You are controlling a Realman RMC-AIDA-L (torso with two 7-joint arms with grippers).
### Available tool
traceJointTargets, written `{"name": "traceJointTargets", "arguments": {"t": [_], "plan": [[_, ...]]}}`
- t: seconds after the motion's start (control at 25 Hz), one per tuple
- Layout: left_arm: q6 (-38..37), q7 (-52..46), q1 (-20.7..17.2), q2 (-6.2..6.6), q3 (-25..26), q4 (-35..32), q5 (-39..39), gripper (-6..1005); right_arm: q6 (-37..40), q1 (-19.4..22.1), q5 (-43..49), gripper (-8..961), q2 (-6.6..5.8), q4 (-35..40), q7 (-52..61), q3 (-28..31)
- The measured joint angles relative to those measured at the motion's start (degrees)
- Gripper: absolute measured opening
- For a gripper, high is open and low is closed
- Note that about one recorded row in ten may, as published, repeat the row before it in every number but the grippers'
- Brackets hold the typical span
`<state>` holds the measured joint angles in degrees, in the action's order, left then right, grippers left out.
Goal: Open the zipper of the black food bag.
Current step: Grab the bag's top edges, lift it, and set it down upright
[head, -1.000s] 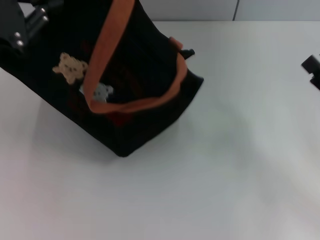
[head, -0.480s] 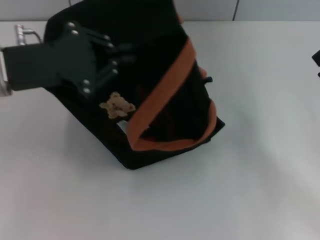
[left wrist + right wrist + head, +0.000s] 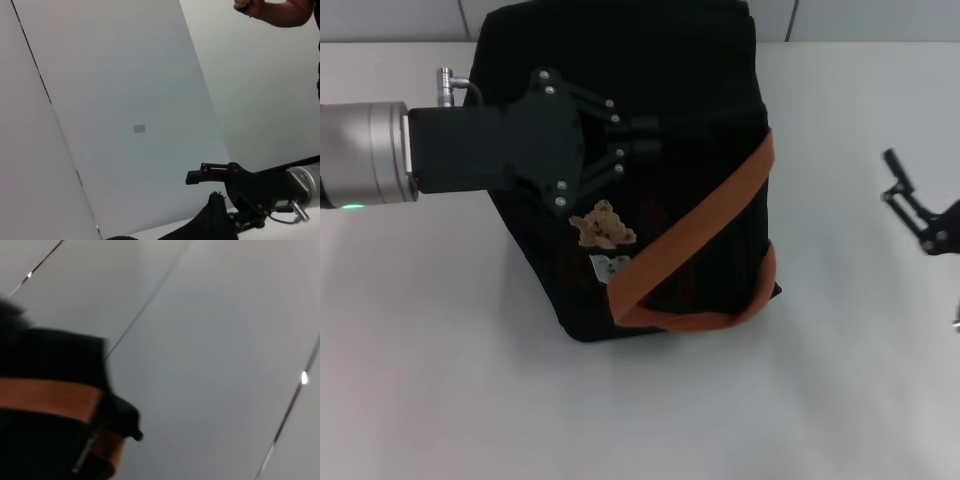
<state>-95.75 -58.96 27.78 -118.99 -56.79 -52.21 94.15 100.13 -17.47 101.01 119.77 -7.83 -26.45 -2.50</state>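
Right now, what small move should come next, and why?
Probably bring the right gripper in toward the black food bag to find the zipper pull. The left gripper is on the bag's front face, and the right one hangs apart over the table.

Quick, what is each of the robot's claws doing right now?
Left gripper: against the upper front of the black bag; gripping its fabric.
Right gripper: off to the bag's right, open, holding nothing.

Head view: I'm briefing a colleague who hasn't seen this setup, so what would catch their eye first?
The black food bag fills the middle of the white table, its orange handles draped across the front beside two small bear patches. The left pincer reaches in from the left, pressed against the bag's upper face. The right pincer hangs apart at the right edge.
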Motion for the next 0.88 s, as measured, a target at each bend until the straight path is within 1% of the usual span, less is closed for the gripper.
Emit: {"name": "traceJointTargets", "arguments": {"t": [0.04, 0.16, 0.28, 0.56, 0.64, 0.8, 0.88], "plan": [[0.2, 0.1, 0.2, -0.01, 0.0, 0.3, 0.0, 92, 0.0, 0.1, 0.1, 820, 0.07, -2.2, -5.8, -0.1], [1.2, 0.3, 0.4, -0.10, -1.0, 1.2, -0.2, 92, -0.2, -0.5, 0.7, 820, 0.10, -5.7, -15.0, -0.6], [1.5, 0.3, 0.4, -0.10, -1.2, 1.4, -0.3, 93, -1.1, -1.2, 1.0, 820, 0.10, -6.1, -16.6, -0.7], [1.7, 0.4, 0.5, -0.10, -1.3, 2.1, -0.5, 93, -8.2, -5.9, 1.3, 821, 0.10, -5.7, -17.6, -0.7], [1.7, 0.4, 0.5, -0.10, -1.3, 2.2, -0.5, 93, -9.0, -6.4, 1.3, 822, 0.11, -5.7, -17.8, -0.7], [1.5, 0.4, 0.0, -0.09, -1.3, 2.3, -1.5, 93, -13.0, -8.4, 1.9, 822, 0.11, -5.9, -19.0, -1.1], [1.5, 0.4, -0.1, -0.08, -1.3, 2.3, -1.6, 92, -13.6, -8.6, 2.3, 821, 0.11, -5.9, -19.0, -1.2]]}}
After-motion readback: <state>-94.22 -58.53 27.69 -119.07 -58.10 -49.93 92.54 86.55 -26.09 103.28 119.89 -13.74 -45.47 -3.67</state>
